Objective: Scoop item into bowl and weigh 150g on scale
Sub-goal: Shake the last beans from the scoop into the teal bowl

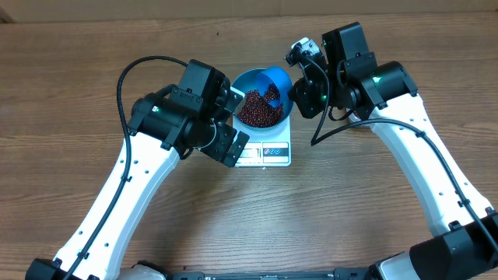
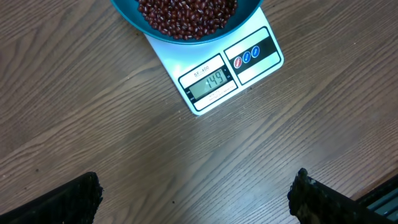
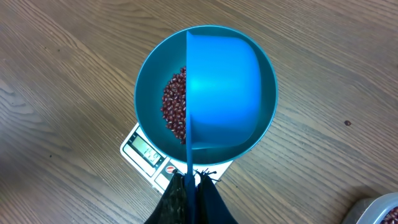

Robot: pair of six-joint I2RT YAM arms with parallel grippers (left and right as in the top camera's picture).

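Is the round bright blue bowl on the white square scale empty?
No, small dark red-brown beans lie heaped in the bowl.

Overhead view looks straight down on the bench (image 1: pixel 78 62) from high up, left wrist view faces down at close range over the scale (image 2: pixel 214 68) at its display edge, right wrist view sits directly above the bowl (image 3: pixel 149 93), all three share scale and bowl

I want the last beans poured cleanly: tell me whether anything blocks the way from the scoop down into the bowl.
Nothing visible does. The right tool holds the scoop tipped directly over the open bowl, with only beans below it.
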